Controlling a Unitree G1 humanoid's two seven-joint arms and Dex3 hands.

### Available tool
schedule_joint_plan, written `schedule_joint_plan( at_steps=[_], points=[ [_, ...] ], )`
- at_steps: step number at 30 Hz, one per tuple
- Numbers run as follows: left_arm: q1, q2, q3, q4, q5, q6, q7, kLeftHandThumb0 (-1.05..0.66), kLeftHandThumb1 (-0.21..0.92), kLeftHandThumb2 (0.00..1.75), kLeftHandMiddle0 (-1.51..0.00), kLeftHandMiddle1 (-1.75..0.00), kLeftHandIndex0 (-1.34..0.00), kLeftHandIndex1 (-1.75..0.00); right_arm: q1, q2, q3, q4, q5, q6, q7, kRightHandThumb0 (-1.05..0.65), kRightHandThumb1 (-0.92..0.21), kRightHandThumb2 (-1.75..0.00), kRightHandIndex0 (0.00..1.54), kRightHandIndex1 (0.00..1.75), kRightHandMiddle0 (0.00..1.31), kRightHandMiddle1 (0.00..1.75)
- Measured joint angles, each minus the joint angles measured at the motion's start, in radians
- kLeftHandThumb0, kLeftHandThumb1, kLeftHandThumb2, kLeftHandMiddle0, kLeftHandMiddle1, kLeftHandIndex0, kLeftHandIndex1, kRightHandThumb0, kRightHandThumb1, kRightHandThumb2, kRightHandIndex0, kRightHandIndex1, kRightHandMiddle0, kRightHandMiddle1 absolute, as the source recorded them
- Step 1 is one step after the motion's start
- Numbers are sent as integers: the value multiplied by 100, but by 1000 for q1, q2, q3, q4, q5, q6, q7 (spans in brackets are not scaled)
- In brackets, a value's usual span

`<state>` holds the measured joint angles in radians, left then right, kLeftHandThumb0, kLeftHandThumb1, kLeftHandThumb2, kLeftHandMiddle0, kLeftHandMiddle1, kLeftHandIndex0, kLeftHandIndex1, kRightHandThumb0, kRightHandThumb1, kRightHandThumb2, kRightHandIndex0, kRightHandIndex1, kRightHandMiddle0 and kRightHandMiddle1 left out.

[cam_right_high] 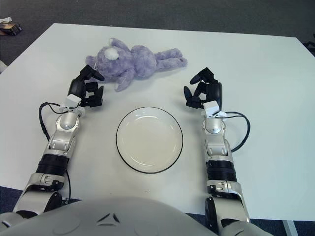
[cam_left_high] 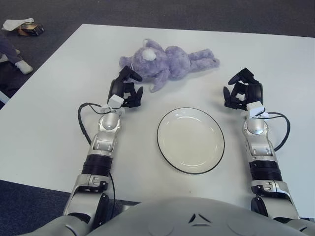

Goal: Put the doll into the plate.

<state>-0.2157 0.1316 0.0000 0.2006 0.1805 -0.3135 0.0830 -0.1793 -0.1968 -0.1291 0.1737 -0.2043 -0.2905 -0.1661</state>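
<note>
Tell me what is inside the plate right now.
The plate holds nothing; its whole inner surface shows bare. The doll lies on the table behind it, with the left hand beside the doll. Nothing covers the plate.

Table cut off at near and right edges. Floor clutter top-left too small to identify, another object cropped by left edge. Robot torso clipped at bottom.

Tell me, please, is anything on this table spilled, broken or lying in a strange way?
Nothing stands out. The purple doll lies on its side beyond the plate, which is upright, empty and whole. The left hand is near the doll's head; the right hand shows right of the plate. Both hold nothing.
</note>
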Motion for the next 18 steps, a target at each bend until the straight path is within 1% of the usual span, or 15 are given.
schedule_joint_plan(
  at_steps=[3, 9, 13, 18],
  points=[
    [1, 0, 0, -3, 13, -13, 11, -42, 52, 106, -114, -175, -46, -175, 3, -5, -2, -1, 5, 0, 7, -45, -41, -120, 101, 175, 54, 175],
    [5, 11, 0, -9, 45, -37, 25, -42, 52, 106, -109, -175, -45, -175, 16, -14, -12, -15, 58, 0, 54, -45, -41, -120, 101, 175, 54, 175],
    [15, 32, 0, -20, 76, -52, 31, -42, 53, 105, -104, -175, -45, -175, 22, -19, -29, -15, 105, 0, 88, -45, -41, -120, 101, 175, 54, 175],
    [31, 67, -3, -74, 153, -36, 35, -41, 56, 101, -98, -175, -42, -175, 28, -24, -40, -16, 130, -1, 110, -45, -41, -120, 102, 175, 54, 175]
  ],
)
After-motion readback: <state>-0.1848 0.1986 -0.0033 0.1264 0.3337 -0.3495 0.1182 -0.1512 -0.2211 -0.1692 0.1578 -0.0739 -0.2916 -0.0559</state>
